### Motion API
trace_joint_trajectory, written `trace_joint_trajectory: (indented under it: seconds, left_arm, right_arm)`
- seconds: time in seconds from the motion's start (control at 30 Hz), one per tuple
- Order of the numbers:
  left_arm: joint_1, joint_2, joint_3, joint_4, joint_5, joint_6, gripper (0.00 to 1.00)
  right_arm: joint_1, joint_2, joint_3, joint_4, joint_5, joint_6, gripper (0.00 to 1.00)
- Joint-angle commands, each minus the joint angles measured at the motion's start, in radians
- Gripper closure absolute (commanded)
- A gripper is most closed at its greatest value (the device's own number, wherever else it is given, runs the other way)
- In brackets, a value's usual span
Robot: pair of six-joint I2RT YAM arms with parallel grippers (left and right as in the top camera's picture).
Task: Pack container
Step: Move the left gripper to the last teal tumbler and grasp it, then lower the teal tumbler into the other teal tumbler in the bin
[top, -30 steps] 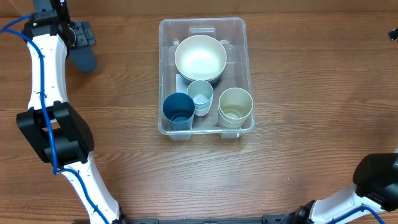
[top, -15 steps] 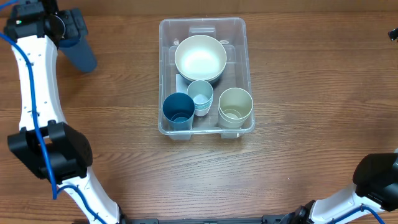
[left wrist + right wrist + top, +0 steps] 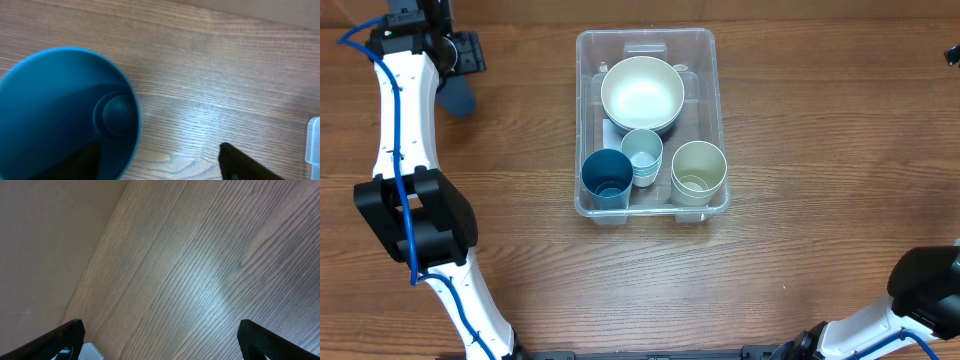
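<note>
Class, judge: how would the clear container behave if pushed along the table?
The container looks low and wide, so it would probably slide, not tip. Its thin clear walls may flex if squeezed. The cream cup, standing loose inside, might wobble or topple.

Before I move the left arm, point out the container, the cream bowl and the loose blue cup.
container [image 3: 645, 45]: overhead view, on its far wall.
cream bowl [image 3: 642, 92]: overhead view, centre of its inside.
loose blue cup [image 3: 50, 95]: left wrist view, on its inner wall.
</note>
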Motion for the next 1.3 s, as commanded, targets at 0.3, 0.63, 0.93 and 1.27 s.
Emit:
trace_joint_trajectory:
  seconds: [0.3, 0.63, 0.93, 1.27]
  left_arm:
    - [-0.001, 0.079, 0.014, -0.019, -0.018, 0.030, 0.96]
    - [-0.159, -0.240, 0.183, -0.123, -0.014, 0.000, 0.96]
    - [-0.584, -0.547, 0.199, -0.396, -0.006, -0.012, 0.96]
    - [-0.727, -0.552, 0.195, -0.776, 0.042, -0.015, 0.96]
  right_arm:
    - [0.003, 0.003, 0.010, 0.003, 0.010, 0.001, 0.00]
    - [0.003, 0.003, 0.010, 0.002, 0.010, 0.001, 0.00]
    - [0.003, 0.003, 0.010, 0.003, 0.010, 0.002, 0.00]
    - [0.003, 0.003, 0.010, 0.003, 0.010, 0.002, 0.00]
